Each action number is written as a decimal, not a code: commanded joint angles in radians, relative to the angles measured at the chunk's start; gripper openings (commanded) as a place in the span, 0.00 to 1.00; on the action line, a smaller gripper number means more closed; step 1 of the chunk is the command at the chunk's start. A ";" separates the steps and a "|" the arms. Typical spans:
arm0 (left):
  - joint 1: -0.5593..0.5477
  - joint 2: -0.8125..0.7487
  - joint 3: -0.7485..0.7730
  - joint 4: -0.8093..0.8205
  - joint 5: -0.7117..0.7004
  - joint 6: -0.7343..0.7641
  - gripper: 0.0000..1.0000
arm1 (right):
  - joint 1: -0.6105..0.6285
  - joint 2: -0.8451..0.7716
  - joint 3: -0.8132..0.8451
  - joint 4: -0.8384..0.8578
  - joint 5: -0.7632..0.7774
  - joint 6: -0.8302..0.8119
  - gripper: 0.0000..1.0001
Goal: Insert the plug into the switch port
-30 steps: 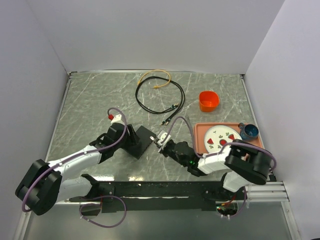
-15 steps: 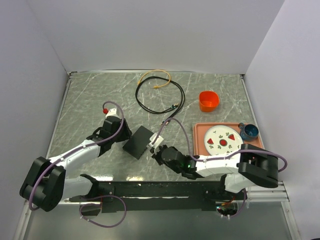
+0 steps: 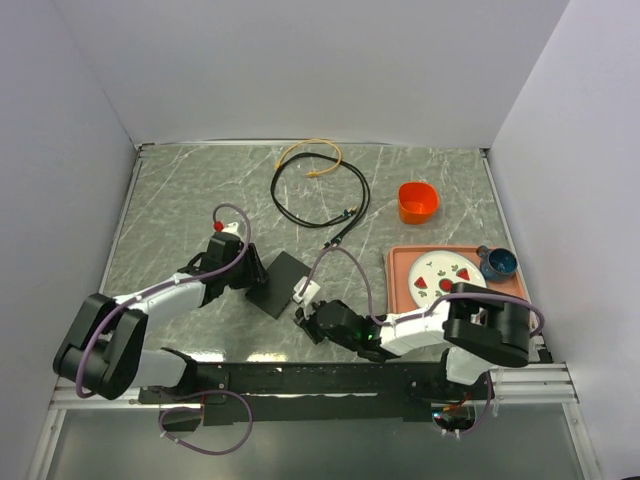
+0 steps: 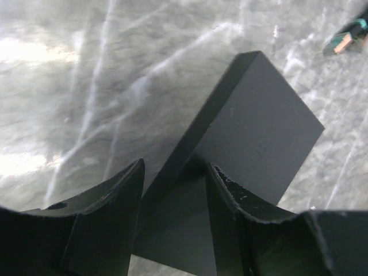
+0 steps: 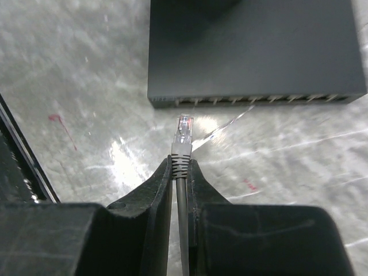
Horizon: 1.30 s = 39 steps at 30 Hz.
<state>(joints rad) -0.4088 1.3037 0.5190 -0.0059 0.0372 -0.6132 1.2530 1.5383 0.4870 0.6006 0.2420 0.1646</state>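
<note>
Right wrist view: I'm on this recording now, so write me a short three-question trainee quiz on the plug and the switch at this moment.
1. True or false: the plug is already seated in a port of the switch.
2. What is the right gripper closed on? A: nothing. B: the grey cable just behind the plug. C: the switch.
3. In a word, what does the left gripper straddle?

Key: 1 false, the plug sits just short of the port row. 2 B. 3 the switch.
</note>
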 commanded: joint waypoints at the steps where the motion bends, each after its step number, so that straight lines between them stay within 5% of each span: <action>1: 0.004 0.028 0.024 0.038 0.070 -0.005 0.53 | 0.019 0.061 0.010 0.086 0.005 0.029 0.00; 39: 0.004 0.086 0.013 0.083 0.168 -0.042 0.51 | 0.019 0.175 0.085 0.168 0.129 0.007 0.00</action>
<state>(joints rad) -0.4011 1.3735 0.5240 0.0719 0.1566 -0.6403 1.2690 1.6939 0.5251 0.7174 0.3214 0.1631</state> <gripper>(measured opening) 0.520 0.166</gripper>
